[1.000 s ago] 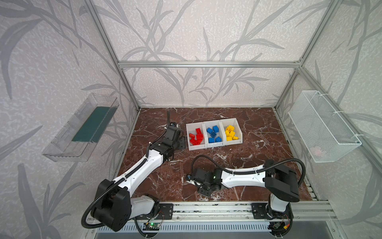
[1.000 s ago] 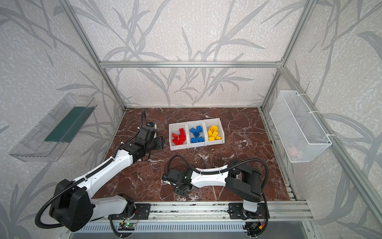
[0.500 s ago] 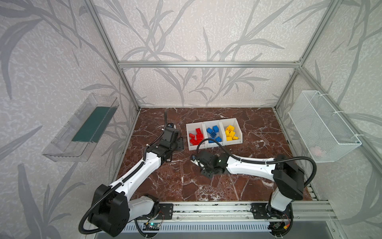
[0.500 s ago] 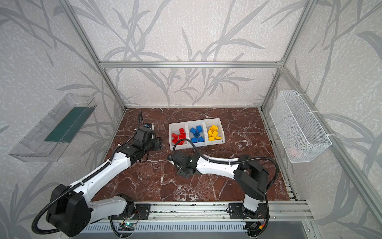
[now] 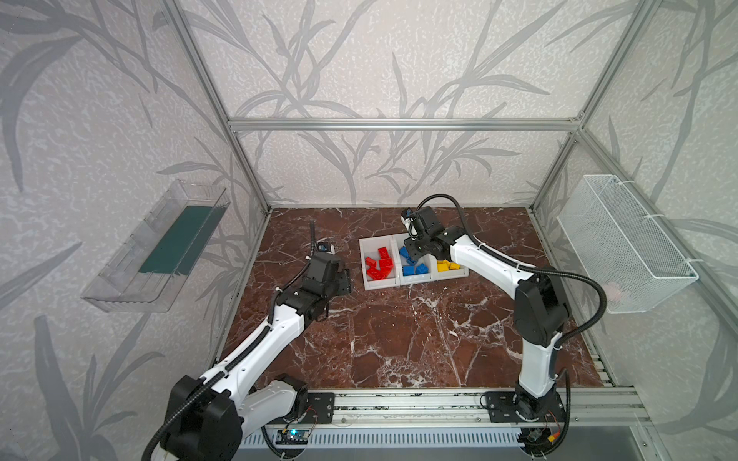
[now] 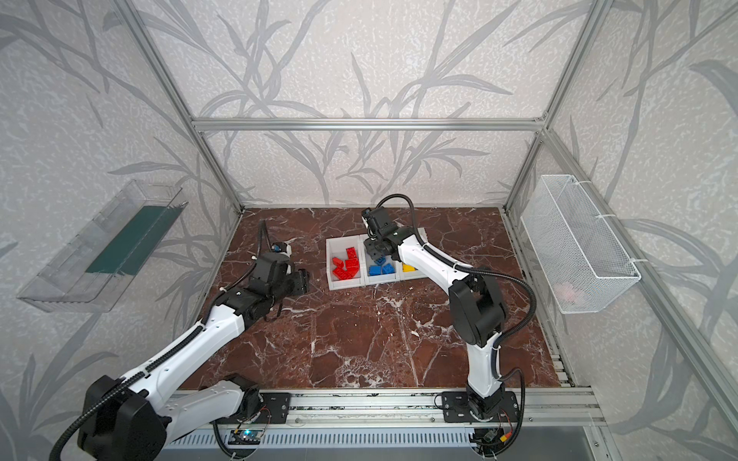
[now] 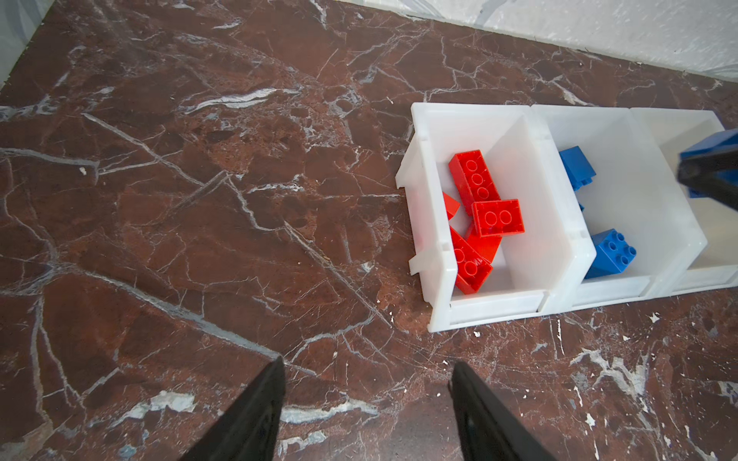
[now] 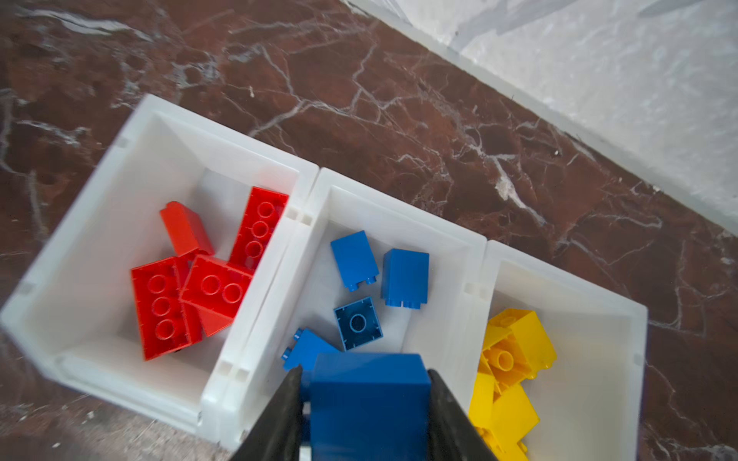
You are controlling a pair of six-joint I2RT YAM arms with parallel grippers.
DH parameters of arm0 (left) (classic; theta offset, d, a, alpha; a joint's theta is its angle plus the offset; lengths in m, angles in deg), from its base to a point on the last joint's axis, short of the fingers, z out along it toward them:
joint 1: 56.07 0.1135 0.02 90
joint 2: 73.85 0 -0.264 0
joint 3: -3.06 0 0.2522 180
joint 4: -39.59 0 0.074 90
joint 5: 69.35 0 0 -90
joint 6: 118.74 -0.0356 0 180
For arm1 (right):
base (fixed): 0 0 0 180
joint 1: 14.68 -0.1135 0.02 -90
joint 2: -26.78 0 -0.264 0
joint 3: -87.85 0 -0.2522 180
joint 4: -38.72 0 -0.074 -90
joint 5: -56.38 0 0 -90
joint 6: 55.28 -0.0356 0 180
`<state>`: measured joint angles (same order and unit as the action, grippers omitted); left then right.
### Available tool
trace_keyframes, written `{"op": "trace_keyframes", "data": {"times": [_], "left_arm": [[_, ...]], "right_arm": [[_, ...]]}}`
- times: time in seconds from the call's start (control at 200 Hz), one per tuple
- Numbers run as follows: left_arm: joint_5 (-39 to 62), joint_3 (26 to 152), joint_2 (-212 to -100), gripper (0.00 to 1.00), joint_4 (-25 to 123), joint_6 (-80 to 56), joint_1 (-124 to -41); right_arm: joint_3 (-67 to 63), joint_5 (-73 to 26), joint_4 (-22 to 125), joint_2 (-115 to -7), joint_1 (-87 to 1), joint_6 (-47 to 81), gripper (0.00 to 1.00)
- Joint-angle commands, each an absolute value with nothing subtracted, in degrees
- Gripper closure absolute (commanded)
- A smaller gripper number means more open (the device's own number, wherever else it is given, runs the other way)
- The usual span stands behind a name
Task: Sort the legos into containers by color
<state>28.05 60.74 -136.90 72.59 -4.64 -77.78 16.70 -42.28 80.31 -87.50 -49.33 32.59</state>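
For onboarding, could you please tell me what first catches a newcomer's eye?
Three white plastic bins on the maroon marble table hold red bricks, blue bricks and yellow bricks. Above the middle bin, the right gripper clamps a blue plastic brick; the left gripper stands open nearby.

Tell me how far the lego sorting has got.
Done: red bricks, blue bricks and yellow bricks lie separated in the white bins. In hand: the right gripper is shut on another blue brick above the blue ones. Left: drop it in. No loose brick shows on the table; the left gripper is open, empty.
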Motion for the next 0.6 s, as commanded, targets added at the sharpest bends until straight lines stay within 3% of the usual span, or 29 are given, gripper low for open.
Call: {"op": "trace_keyframes", "data": {"times": [0.0, 0.1, 0.19, 0.42, 0.595], "left_arm": [[28.4, 59.8, -135.6, 0.31, 73.0, -3.7, -77.4], [28.7, 59.2, -135.1, 0.31, 72.8, -3.7, -77.4], [29.2, 58.1, -134.8, 0.31, 71.2, -3.6, -77.4], [32.4, 57.5, -133.6, 0.31, 68.8, -4.7, -77.3], [39.8, 54.3, -130.4, 0.27, 62.4, -9.1, -76.9]], "right_arm": [[20.2, -40.6, 84.5, -90.4, -48.6, 28.4, 0.59], [21.2, -39.4, 84.3, -91.2, -48.4, 26.9, 0.40], [22.0, -38.4, 84.3, -90.8, -48.4, 26.7, 0.30], [18.8, -40.3, 81.5, -83.0, -48.3, 28.4, 0.21], [4.8, -44.9, 72.2, -68.5, -47.1, 29.1, 0.17]]}}
